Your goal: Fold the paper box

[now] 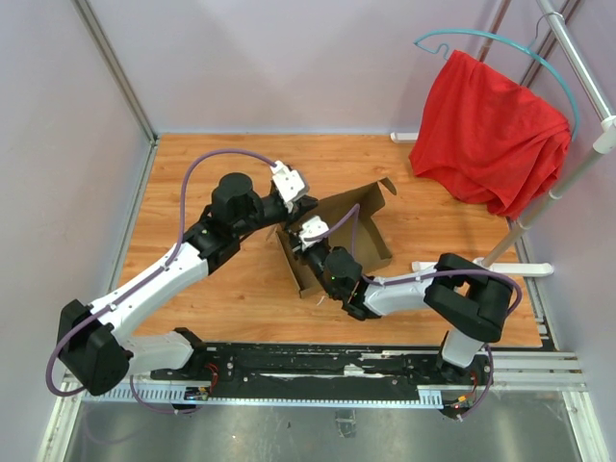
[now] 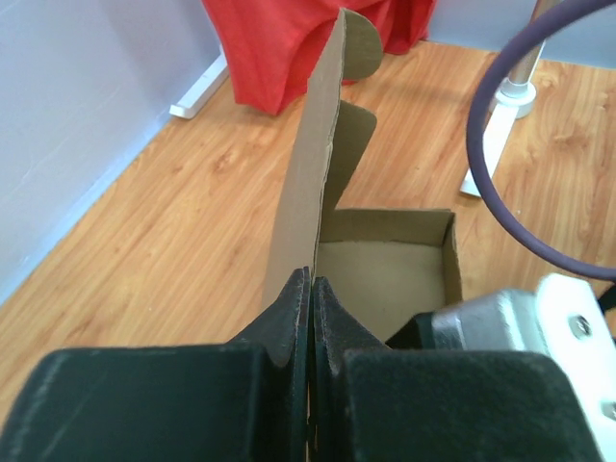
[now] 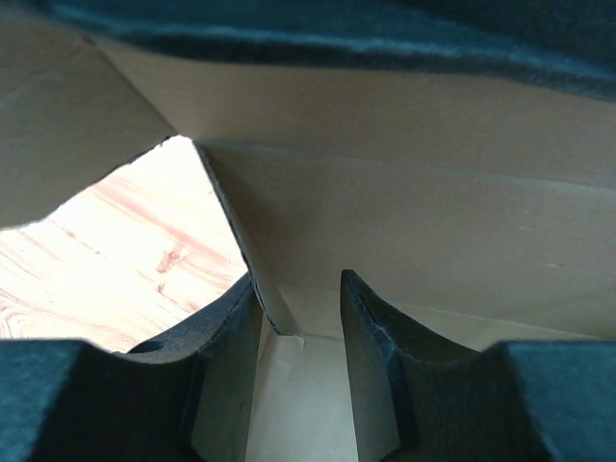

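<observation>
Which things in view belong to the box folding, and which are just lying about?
Part of the job:
- paper box
- left pincer, shut on the box's upright panel
- right pincer, open, inside the box

Just lying about:
- red cloth
- teal hanger above the cloth
- clothes rack

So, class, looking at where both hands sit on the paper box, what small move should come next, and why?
Probably the left hand should lean its pinched flap slightly inward over the paper box. The flap stands upright beside the open tray. The right hand sits open inside the box, so only a small lean seems safe.
</observation>
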{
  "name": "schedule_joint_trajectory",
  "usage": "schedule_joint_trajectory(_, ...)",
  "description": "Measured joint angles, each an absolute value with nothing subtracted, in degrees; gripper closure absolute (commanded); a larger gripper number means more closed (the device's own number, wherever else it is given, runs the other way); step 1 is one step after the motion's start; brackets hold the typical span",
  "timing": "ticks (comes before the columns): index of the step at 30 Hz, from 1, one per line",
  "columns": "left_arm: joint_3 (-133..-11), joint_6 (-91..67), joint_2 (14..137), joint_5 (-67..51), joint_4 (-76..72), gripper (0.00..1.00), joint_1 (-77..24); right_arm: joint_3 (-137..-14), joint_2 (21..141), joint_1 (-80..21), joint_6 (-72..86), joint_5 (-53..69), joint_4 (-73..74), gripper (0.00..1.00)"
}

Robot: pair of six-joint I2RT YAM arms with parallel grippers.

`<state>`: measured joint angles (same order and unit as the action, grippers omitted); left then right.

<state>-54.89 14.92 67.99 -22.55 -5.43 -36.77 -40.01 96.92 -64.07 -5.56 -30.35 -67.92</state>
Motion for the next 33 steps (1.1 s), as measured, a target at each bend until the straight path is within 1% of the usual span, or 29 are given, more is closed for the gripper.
schedule_joint_trajectory(5,-55.0,14.7,68.4,-23.1,-4.6,1.00,-36.8,-39.2,95.9,-61.8,-2.3,-25.0,-65.8,0.60)
schedule_joint_trajectory(9,-55.0,14.0,68.9,-23.3,-4.5,1.00,-36.8,-37.1,93.4,-61.6,-0.3,-20.7,-63.6,0.55)
schedule_joint_trajectory(13,-55.0,13.4,69.3,-23.3,-4.1,1.00,-36.8,-33.7,88.0,-61.7,1.4,-16.4,-60.8,0.49)
schedule_joint_trajectory(16,-55.0,13.1,69.6,-23.2,-4.0,1.00,-36.8,-30.2,80.8,-62.3,1.9,-15.8,-56.6,0.48)
schedule_joint_trajectory(19,-55.0,13.0,69.6,-23.1,-3.7,1.00,-36.8,-27.0,69.7,-62.8,2.9,-17.5,-49.0,0.47)
schedule_joint_trajectory(22,-55.0,13.0,69.6,-23.0,-3.6,1.00,-36.9,-26.5,56.0,-62.8,3.5,-24.0,-37.3,0.46)
schedule_joint_trajectory(26,-55.0,13.0,69.6,-22.9,-3.1,1.00,-37.2,-27.3,43.5,-60.7,3.6,-30.2,-24.8,0.47)
schedule_joint_trajectory(29,-55.0,13.0,69.6,-22.5,-2.4,1.00,-38.0,-30.4,38.9,-54.1,4.6,-31.4,-14.6,0.47)
schedule_joint_trajectory(33,-54.9,13.2,69.7,-20.6,-0.9,1.00,-40.8,-37.3,40.3,-46.6,6.3,-30.2,-4.4,0.46)
